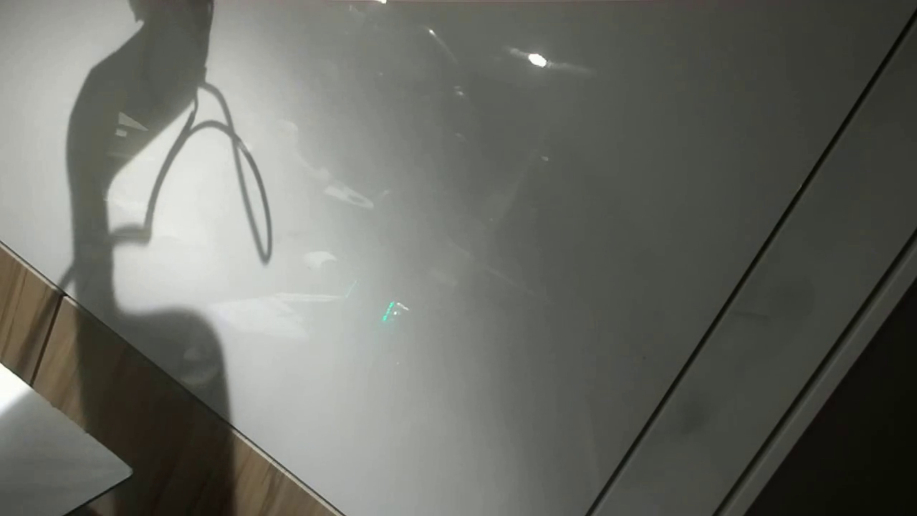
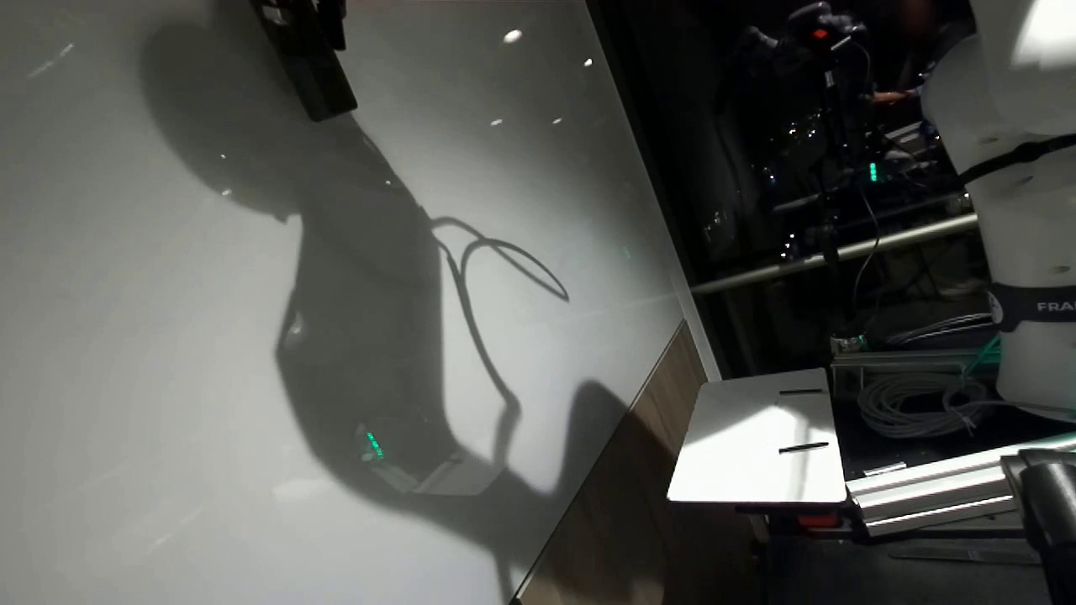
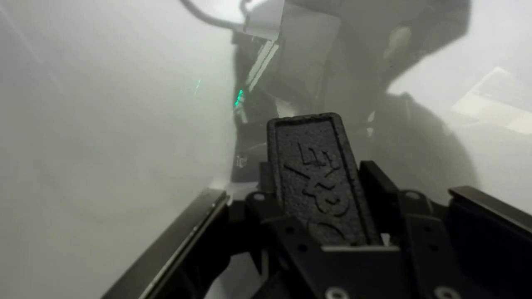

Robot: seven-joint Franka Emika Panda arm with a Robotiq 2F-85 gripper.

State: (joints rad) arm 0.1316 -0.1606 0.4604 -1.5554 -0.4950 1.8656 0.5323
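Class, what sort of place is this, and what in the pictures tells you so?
Probably a robotics lab or workshop, though much of the background is dark. An exterior view shows a white robot arm, a coil of pale cable and a grooved metal rail.
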